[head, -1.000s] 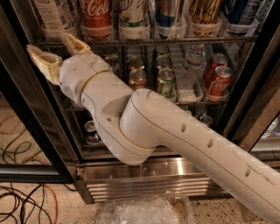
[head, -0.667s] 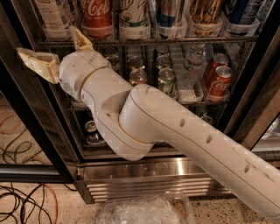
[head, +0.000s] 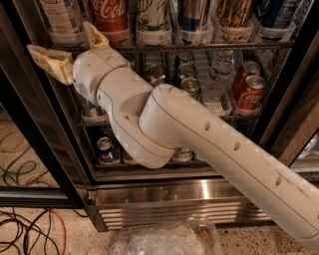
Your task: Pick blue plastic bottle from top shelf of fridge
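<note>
Cream plastic gripper (head: 58, 37), jaws spread, at the blue plastic bottle (head: 61, 17).

The only fully legible text is the white "Coca-Cola" script on the red aluminium can (head: 110, 15) standing on the grey wire top shelf (head: 199, 46). Below and far right of this can, two red aluminium cans (head: 250, 93) carry white script that is only partly legible. Immediately left of this can, the print on the whitish label of the blue plastic bottle (head: 60, 12) cannot be read. The cream two-finger gripper (head: 59, 39), fingers spread, sits below and left of this can and bears no marking.
</note>
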Controlling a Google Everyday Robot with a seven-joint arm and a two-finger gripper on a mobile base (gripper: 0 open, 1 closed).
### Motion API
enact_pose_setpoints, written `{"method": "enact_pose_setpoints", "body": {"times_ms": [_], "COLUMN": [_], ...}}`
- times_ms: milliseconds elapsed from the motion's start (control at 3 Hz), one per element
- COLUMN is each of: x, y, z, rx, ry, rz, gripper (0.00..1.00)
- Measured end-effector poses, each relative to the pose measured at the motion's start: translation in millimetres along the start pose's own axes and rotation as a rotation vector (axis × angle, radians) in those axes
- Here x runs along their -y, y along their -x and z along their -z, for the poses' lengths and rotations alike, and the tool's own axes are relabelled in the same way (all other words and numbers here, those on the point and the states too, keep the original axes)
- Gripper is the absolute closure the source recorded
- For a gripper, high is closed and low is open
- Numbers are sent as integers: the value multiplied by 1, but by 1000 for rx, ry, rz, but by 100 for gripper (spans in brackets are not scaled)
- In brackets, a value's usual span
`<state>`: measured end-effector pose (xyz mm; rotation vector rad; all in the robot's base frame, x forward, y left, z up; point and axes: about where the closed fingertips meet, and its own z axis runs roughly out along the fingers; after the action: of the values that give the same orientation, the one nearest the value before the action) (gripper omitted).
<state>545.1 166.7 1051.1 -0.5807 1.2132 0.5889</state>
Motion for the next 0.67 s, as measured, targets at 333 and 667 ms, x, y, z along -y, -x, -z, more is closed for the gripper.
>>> {"method": "enact_pose_setpoints", "body": {"times_ms": [333,667], "x": [9,44], "y": [3,-2], "z": [-10,-71], "rx": [10,20], "ry": [4,-8], "rz": [10,-3], "gripper": [29,31]}}
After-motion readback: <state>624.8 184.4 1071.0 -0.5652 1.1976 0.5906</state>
